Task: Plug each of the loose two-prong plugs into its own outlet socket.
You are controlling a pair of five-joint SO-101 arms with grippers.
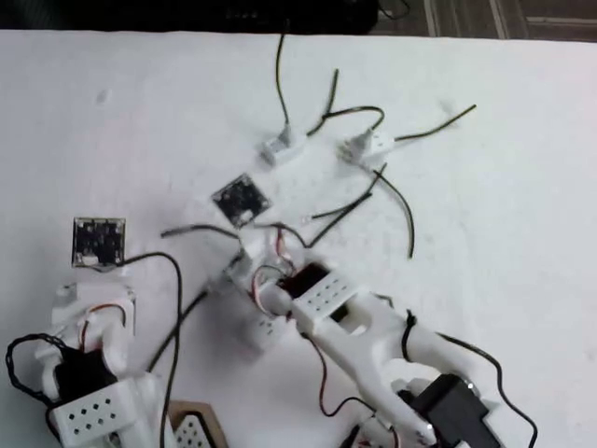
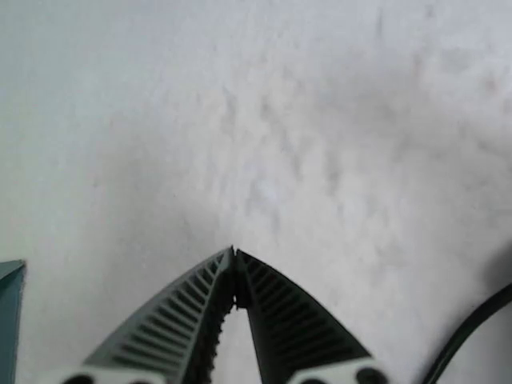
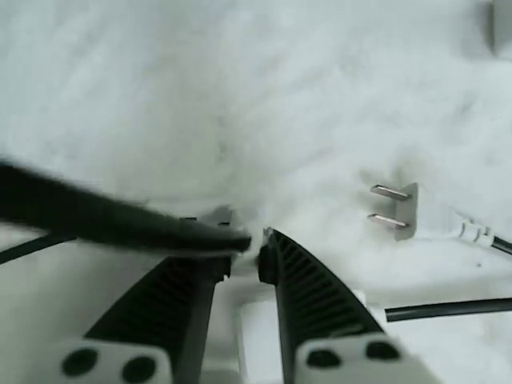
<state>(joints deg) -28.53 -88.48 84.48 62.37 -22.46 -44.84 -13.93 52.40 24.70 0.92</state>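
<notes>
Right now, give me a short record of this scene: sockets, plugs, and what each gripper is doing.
left dark square: left arm's camera board, not a socket
centre dark square: right arm's camera board, not a socket
rear-left plug: white, loose on the table
rear-right plug: white, loose on the table
left gripper: shut, empty, above bare table
right gripper: shut, black cable hanging in front of its camera

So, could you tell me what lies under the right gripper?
A black cord crosses right at the right gripper, with a white piece beneath. The gripper covers it, so I cannot tell whether it is a plug.
</notes>
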